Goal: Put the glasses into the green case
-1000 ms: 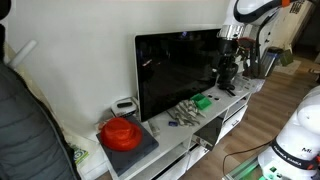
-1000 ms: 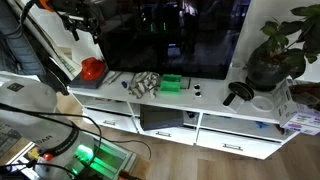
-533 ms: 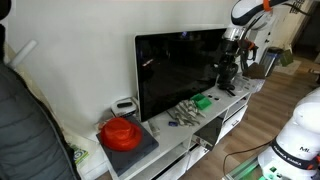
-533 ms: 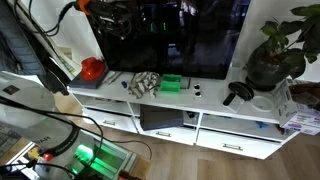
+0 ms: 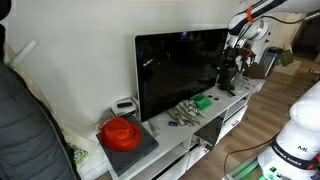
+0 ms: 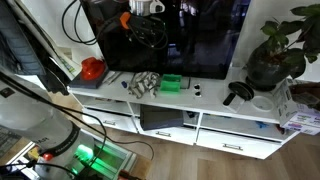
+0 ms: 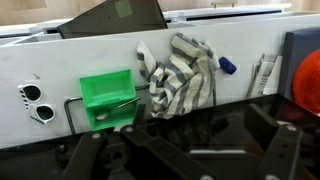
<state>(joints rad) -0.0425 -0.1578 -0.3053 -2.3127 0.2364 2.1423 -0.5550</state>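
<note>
A long white desk [image 6: 215, 93] carried everything. A wide black flat screen [image 5: 180, 68] stood on it directly behind the small bright green oblong case [image 7: 107, 98]. The white robot arm [image 5: 255, 12] was held high, well above the case. A round red hat-like thing [image 5: 121, 131] sat well apart from the case, towards one end of the desk. A crumpled grey-and-white striped cloth [image 7: 182, 75] lay just beside the case, between it and the hat. In both exterior views the case was found on the desk strip in front of the screen, and in the wrist view its hollow appeared to be turned upward.

A small pale frame with two dark round lenses was taken to be the glasses [image 7: 34, 102]. It lay near the case on the side away from the cloth and did not touch it. Its details were plain to see in the wrist view.

The claw [image 7: 185, 160] showed only dimly in the wrist view, dark against the dark screen. Its fingers appeared to be spread wide, with nothing between them.

The glasses were judged to lie below the claw and off to the far left of the wrist picture, beyond the case. Their long axis was set aslant, the two lenses in a line running from upper left to lower right. A sideways shift past the case and a turn of the wrist would therefore be called for before any descent.
</note>
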